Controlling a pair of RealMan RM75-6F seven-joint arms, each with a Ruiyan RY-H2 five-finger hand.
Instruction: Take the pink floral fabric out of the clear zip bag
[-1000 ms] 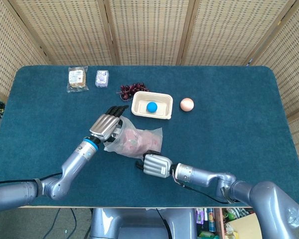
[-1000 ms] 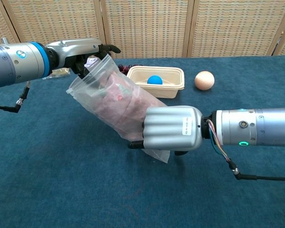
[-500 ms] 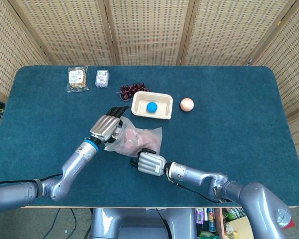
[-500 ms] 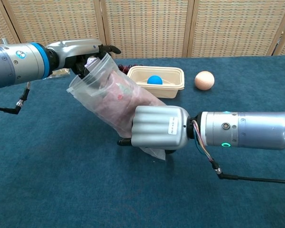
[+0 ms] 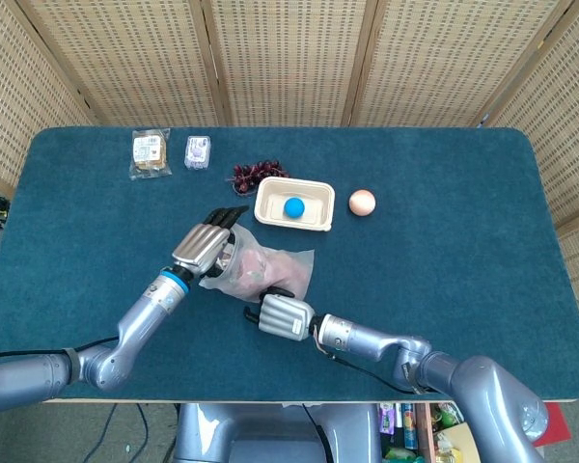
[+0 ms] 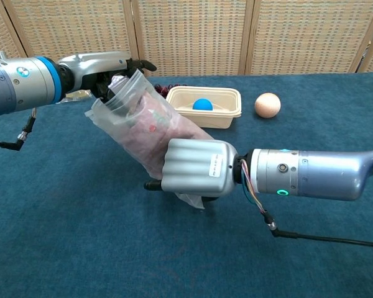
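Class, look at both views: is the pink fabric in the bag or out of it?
In. The pink fabric shows through the clear bag, which the left hand holds at its mouth and the right hand at its bottom.

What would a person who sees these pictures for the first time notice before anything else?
Most striking is the clear zip bag with the pink floral fabric still inside, tilted up at mid-table. The left hand holds its upper open end, and the right hand grips its lower end. Behind it, a small blue ball lies in a cream rectangular tray.
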